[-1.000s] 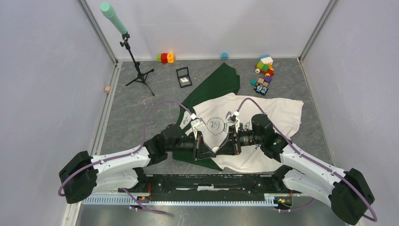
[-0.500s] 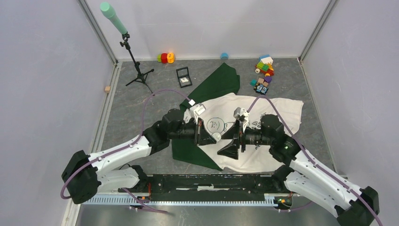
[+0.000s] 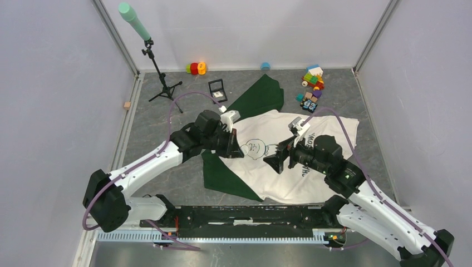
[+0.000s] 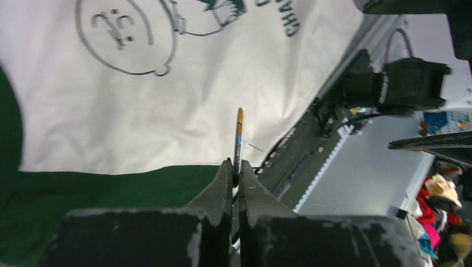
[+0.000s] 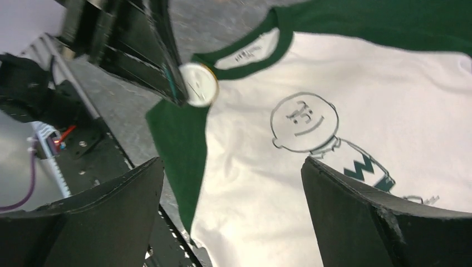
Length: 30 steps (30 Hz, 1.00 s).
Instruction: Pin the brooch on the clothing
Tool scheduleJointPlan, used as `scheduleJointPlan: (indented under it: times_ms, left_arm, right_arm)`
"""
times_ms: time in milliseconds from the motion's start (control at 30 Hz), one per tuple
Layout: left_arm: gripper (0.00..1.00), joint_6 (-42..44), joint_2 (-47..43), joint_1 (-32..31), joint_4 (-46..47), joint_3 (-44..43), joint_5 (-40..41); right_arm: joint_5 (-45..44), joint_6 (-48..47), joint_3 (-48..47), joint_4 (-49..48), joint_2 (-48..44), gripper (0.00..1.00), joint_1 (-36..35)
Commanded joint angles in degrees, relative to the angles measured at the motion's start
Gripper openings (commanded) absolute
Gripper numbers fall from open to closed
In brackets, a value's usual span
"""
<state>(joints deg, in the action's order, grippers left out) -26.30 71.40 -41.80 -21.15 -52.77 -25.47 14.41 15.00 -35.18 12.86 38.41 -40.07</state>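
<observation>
Brooch [image 4: 239,136] first: in the left wrist view we see it edge-on, a thin round disc standing up from between the fingertips of the left gripper [image 4: 235,167]. The gripper is pressed shut on the disc's lower rim and holds it in the air above the shirt [image 3: 289,186], over the white chest near the green sleeve on the left. In the right wrist view its pale round face shows. We judge it light, rigid and slick, and the fine pin at its back could easily bend. The rim is the place to grip, leaving the pin side free. The shirt is soft and will likely ruck up or slide under a push, so it wants holding flat beside the pin point. The right gripper [image 5: 231,162] hangs over the cartoon print with its fingers spread wide and nothing between them. At the far side of the table [image 3: 167,119] sit a small black box [image 3: 217,90] and coloured blocks [image 3: 311,83].
</observation>
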Motion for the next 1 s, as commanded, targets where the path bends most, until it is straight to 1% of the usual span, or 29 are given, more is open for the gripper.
scheduleJointPlan:
  times_ms: [0, 67, 133, 233, 367, 500, 633, 700, 800, 967]
  left_arm:
    - [0.02, 4.8, 1.6, 2.1, -5.4, -2.6, 5.3]
    - [0.02, 5.9, 2.1, 2.3, -5.8, -2.7, 7.7]
    - [0.02, 6.5, 2.3, 2.5, -5.6, -2.4, 9.3]
    - [0.02, 6.7, 2.5, 2.8, -4.9, -2.0, 9.4]
    - [0.02, 7.4, 2.0, 3.5, -4.8, -1.8, 10.0]
    - [0.02, 7.5, 1.6, 3.9, -5.0, -2.0, 10.5]
    - [0.02, 6.4, 0.6, 4.1, -4.1, -1.0, 10.4]
    - [0.02, 6.4, 0.0, 4.2, -4.2, -0.6, 11.1]
    - [0.02, 6.5, -0.4, 4.4, -4.6, -0.7, 12.1]
    - [0.02, 6.5, -1.5, 4.6, -4.7, -0.2, 13.2]
  right_arm:
    - [-6.4, 2.7, 2.8, 0.2, 3.0, 0.98, -0.1]
    - [-6.6, 4.4, 4.9, -1.3, 5.0, 0.98, -0.2]
    - [-6.5, 6.1, 7.0, -3.3, 6.7, 0.94, -0.3]
    - [-6.4, 7.6, 9.7, -7.2, 8.8, 0.88, -1.7]
    - [-11.6, 9.1, 11.4, -10.7, 12.9, 0.80, -6.2]
    - [-18.7, 10.1, 11.3, -11.9, 17.3, 0.74, -12.2]
    - [-21.2, 11.0, 10.8, -15.9, 20.6, 0.70, -17.3]
    - [-22.7, 10.7, 9.8, -16.4, 22.3, 0.68, -19.4]
    - [-25.5, 9.7, 8.0, -16.5, 24.7, 0.65, -21.2]
    - [-26.7, 6.6, 4.9, -19.3, 30.0, 0.59, -22.0]
